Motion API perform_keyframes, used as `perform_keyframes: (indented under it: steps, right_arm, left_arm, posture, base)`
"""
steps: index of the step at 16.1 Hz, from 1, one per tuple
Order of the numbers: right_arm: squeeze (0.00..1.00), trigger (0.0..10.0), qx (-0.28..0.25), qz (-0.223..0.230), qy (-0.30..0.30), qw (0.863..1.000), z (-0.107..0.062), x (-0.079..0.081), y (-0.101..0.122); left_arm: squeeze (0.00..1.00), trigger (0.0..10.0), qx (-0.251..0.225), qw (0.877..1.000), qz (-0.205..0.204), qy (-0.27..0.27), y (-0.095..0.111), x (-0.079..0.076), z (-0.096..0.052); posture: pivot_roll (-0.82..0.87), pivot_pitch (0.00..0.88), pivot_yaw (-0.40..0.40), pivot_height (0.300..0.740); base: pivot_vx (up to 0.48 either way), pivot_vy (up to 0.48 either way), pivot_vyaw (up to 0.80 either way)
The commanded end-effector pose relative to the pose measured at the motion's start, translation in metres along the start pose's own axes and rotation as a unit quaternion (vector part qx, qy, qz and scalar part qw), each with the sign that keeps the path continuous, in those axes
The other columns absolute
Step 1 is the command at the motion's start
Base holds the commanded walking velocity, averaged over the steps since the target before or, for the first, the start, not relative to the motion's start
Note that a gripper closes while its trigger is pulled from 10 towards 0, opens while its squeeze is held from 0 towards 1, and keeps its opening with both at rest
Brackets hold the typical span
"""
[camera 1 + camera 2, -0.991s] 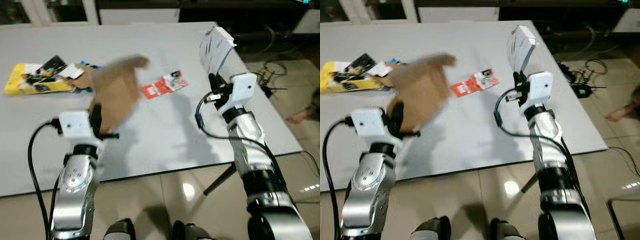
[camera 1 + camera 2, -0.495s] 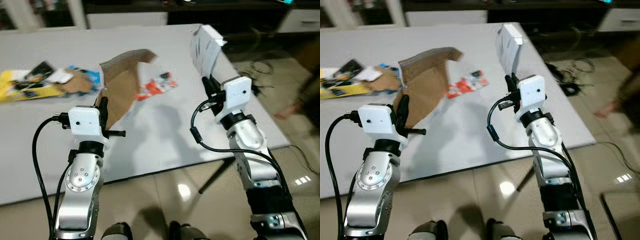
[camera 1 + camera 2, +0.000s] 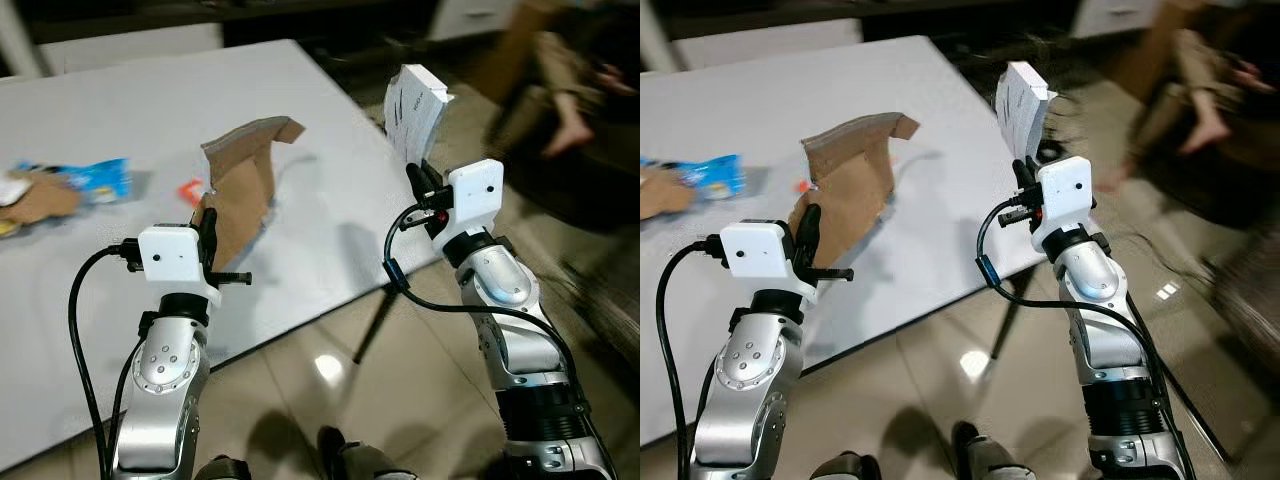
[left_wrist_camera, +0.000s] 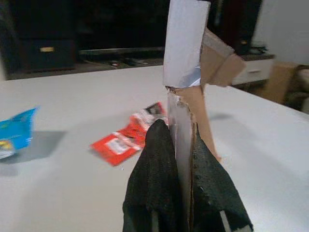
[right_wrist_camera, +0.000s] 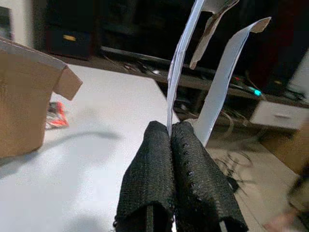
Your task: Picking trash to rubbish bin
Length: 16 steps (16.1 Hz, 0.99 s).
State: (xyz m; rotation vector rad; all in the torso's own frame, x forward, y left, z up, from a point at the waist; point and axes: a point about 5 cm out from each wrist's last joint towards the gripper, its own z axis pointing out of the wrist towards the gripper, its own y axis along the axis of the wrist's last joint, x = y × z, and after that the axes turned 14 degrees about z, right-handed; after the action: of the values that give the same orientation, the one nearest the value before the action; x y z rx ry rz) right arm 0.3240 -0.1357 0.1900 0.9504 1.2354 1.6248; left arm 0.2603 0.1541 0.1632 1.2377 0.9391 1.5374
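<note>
Holding brown cardboard (image 3: 240, 185), your left gripper (image 4: 176, 145) is clamped on it above the tabletop's (image 3: 120, 110) near edge; your right gripper (image 5: 170, 140) pinches a white box (image 3: 412, 105) past the right edge. The left wrist view reveals a red wrapper (image 4: 126, 140) lying mid-tabletop behind the cardboard.

- The two eye views look forward and down from the robot's head over both arms onto the table (image 3: 120, 110) and floor (image 3: 420, 370); they share almost the whole scene, slightly offset sideways.
- The left wrist view looks close along its fingers (image 4: 157, 169) at the cardboard (image 4: 186, 72), across the table.
- The right wrist view looks close along its fingers (image 5: 149, 179), sharing the cardboard and table.
</note>
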Motion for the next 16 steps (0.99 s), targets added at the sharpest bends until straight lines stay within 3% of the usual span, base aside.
perform_keyframes:
  steps: [1,7,16]
  right_arm:
    - [0.00,10.0,-0.005,-0.003,-0.003,1.000,-0.002,-0.001,0.004]
    - [0.00,10.0,0.003,0.000,0.000,1.000,-0.001,0.003,0.001]
    - [0.00,10.0,0.011,0.001,0.001,1.000,0.000,0.003,-0.002]
  left_arm:
    - [0.00,10.0,0.005,1.000,-0.001,0.000,-0.001,-0.001,0.001]
    - [0.00,10.0,0.026,0.999,-0.021,0.019,-0.005,0.010,0.007]
    - [0.00,10.0,0.041,0.998,-0.037,0.031,-0.009,0.013,0.009]
  posture:
    - [-0.10,0.105,-0.043,0.740]
    - [-0.09,0.102,-0.045,0.740]
    - [-0.08,0.099,-0.045,0.740]
  base:
    - [0.000,0.000,-0.78]
    - [0.000,0.000,-0.78]
    - [0.000,0.000,-0.78]
